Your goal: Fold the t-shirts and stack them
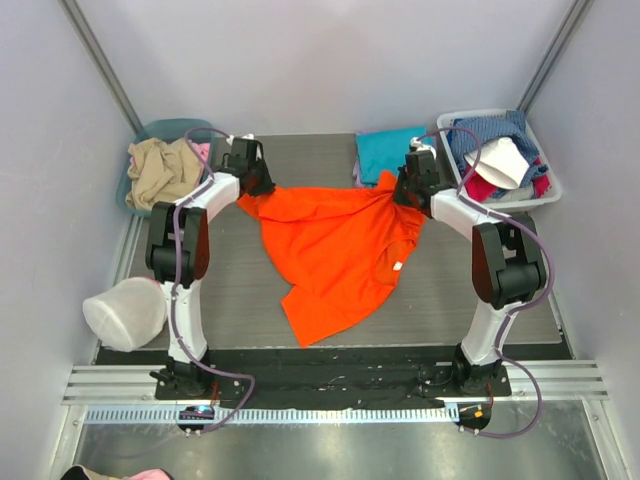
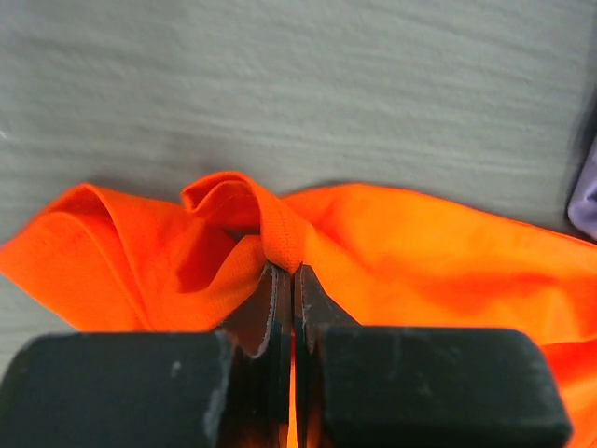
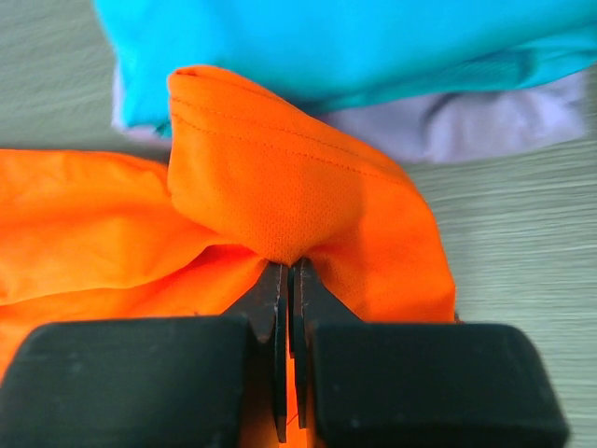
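My left gripper (image 2: pixel 284 273) is pinched tight on a raised fold of the bright orange short-sleeved cloth t-shirt (image 1: pixel 335 250), its two fingers pressed together with only the cloth between them. My right gripper (image 3: pixel 284 268) is clamped the same way on another bunched corner of that shirt, which puffs up above the fingertips.

Seen from above, both grips sit toward the far end of the grey ribbed worktop (image 1: pixel 240 290), one on the left and one on the right. The orange shirt's far edge runs between them. The rest of it trails toward the near side in a loose, wrinkled, roughly triangular spread on the middle of the worktop. A small white label shows on its right part.

Just beyond my right gripper lies the teal t-shirt folded into a flat rectangle (image 3: pixel 354 47). It rests on top of the lavender folded t-shirt (image 3: pixel 466 121), whose edge peeks out beneath it. In my right wrist view the orange fold I hold overlaps the teal shirt's near edge — whether they touch I cannot tell.

At the far right corner stands a clear plastic bin (image 1: pixel 530 200) heaped with blue, white and red clothes. At the far left a teal basket (image 1: pixel 175 127) holds a crumpled beige cloth (image 1: pixel 165 170). A white mesh bag (image 1: pixel 125 312) sits on the near left, beside my left arm.
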`<state>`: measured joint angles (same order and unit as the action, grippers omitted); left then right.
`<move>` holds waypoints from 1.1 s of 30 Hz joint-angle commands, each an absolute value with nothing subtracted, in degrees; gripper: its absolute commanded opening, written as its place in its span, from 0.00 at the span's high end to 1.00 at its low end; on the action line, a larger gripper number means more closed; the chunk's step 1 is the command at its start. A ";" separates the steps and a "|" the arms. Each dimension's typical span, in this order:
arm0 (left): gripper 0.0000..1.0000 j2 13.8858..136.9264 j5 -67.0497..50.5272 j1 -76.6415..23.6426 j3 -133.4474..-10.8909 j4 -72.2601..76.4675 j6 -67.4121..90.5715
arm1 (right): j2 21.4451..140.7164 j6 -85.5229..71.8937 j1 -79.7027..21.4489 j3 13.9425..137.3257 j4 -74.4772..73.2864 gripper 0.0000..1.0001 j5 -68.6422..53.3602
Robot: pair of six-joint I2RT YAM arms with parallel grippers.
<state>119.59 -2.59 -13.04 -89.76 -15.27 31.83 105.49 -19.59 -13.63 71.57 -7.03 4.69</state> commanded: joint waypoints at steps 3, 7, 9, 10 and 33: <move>1.00 125.23 -2.37 -11.16 -99.03 -17.57 28.48 | 103.71 -19.34 -11.78 75.58 -6.06 0.99 15.89; 0.93 127.35 -1.85 -11.16 -102.65 -19.07 27.69 | 103.71 -18.46 -11.60 76.72 -6.06 0.99 20.56; 0.87 127.88 -0.97 -11.07 -104.14 -19.60 27.16 | 104.49 -18.02 -10.99 77.95 -6.06 0.99 21.09; 0.82 128.14 -0.62 -10.99 -104.59 -20.21 26.98 | 104.94 -17.76 -10.90 78.57 -6.15 0.99 21.01; 0.06 114.35 9.84 -10.11 -83.23 -16.79 26.37 | 88.69 -18.46 -10.11 70.67 -12.04 0.37 16.53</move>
<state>117.12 7.35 -10.37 -85.43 -19.14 26.59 94.06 -17.47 -10.04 71.96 -12.27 17.78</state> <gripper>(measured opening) 0.970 0.628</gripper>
